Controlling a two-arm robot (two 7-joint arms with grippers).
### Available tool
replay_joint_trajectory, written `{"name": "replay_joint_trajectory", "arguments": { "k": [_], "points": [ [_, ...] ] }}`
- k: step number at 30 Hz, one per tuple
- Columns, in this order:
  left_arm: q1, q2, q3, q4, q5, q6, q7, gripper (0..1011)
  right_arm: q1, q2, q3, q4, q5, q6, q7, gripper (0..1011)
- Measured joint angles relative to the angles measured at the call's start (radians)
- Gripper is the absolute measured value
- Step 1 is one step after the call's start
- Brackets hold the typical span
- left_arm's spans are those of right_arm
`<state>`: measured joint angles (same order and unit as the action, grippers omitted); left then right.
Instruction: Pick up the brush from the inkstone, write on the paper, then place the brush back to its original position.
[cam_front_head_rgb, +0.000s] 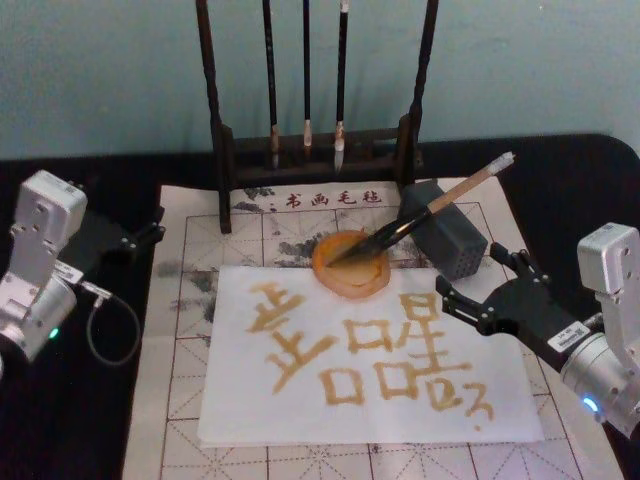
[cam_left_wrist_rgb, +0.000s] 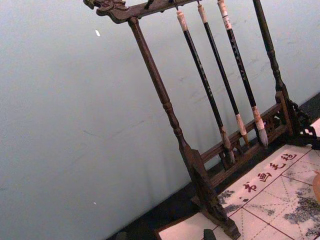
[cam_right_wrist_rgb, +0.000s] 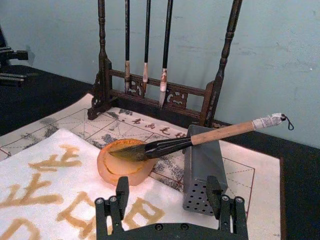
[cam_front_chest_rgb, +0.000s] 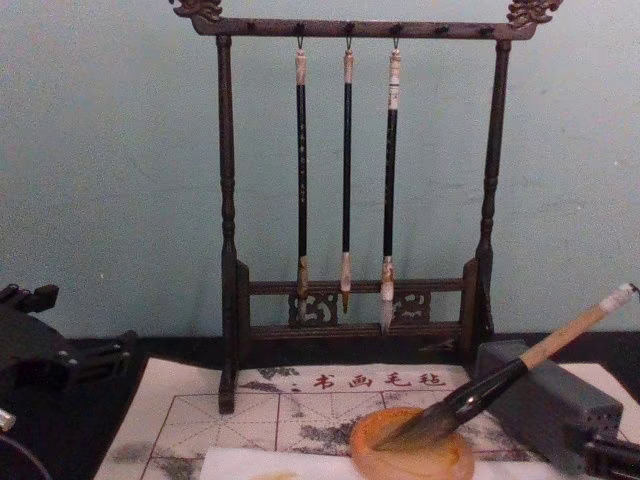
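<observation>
I see the thick bamboo-and-black brush (cam_front_head_rgb: 425, 212) resting on the round amber inkstone (cam_front_head_rgb: 351, 264) at centre; the white paper (cam_front_head_rgb: 300, 410) is already written. My right gripper (cam_front_head_rgb: 478, 288) stands wide open at lower right, holding nothing; I judge the task finished, so next only retreat.

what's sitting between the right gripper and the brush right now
Nothing blocks it. In the right wrist view, the open right gripper faces the brush across a bare strip of paper; the grey block propping the shaft stands by one of the jaws.
</observation>
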<state>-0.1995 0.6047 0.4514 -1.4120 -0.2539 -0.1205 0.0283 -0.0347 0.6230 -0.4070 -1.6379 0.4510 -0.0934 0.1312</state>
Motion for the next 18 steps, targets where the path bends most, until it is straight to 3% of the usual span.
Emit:
{"name": "replay_joint_trajectory", "arguments": {
  "k": [18],
  "points": [
    [0.000,0.000,0.000,0.000,0.000,0.000,0.000,1001,0.000,0.000,0.000,0.000,0.001,0.000,0.000,1002]
  ]
}}
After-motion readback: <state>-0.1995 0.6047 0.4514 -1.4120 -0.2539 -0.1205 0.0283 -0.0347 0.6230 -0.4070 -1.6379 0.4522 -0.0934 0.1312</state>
